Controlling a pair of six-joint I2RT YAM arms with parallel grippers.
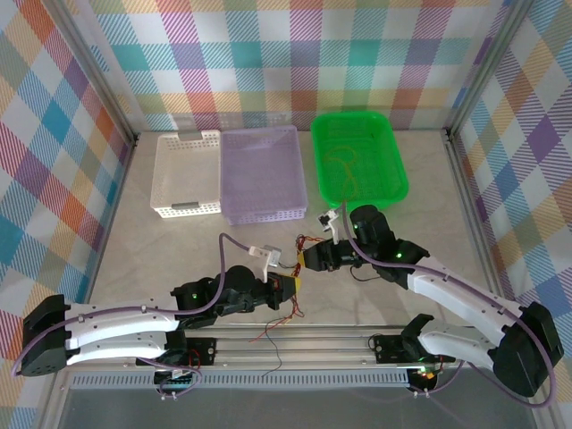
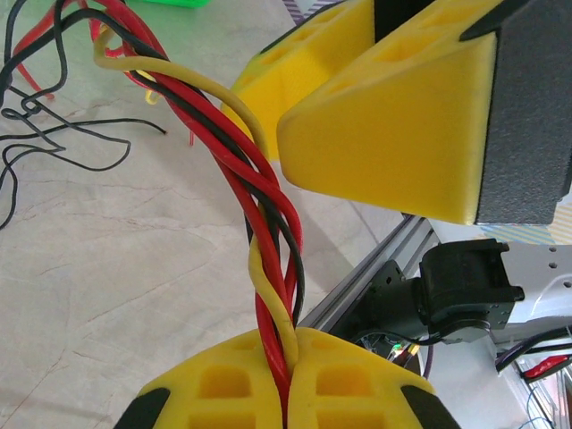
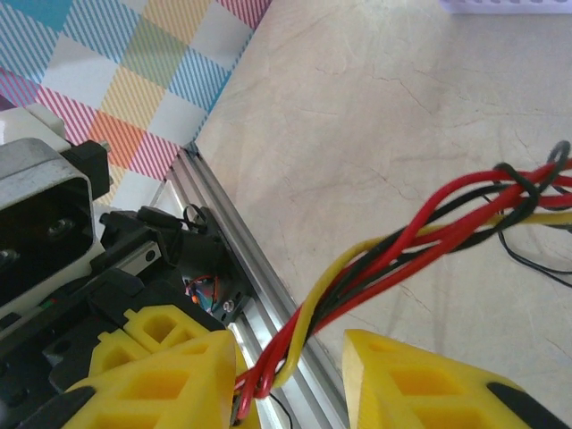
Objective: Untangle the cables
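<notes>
**Cables** [image 2: 268, 223]: red, yellow and black strands twisted into one rope, held above counter [image 2: 107, 286] at near centre, spanning both tools.
**Left tool** [image 2: 286, 380]: pinched tight on one end of rope.
**Right tool** [image 3: 288, 353]: jaws parted; rope runs between them against one pad, not clamped.
**Loose tails** [image 1: 273, 335]: trail on counter by near rail [image 1: 295, 347].
**Handling (judged):** very light, limp, thin, smooth-jacketed, so likely to slip; may kink if yanked.
**Best hold (judged):** single strand just beyond twist, pinched crosswise.
</notes>
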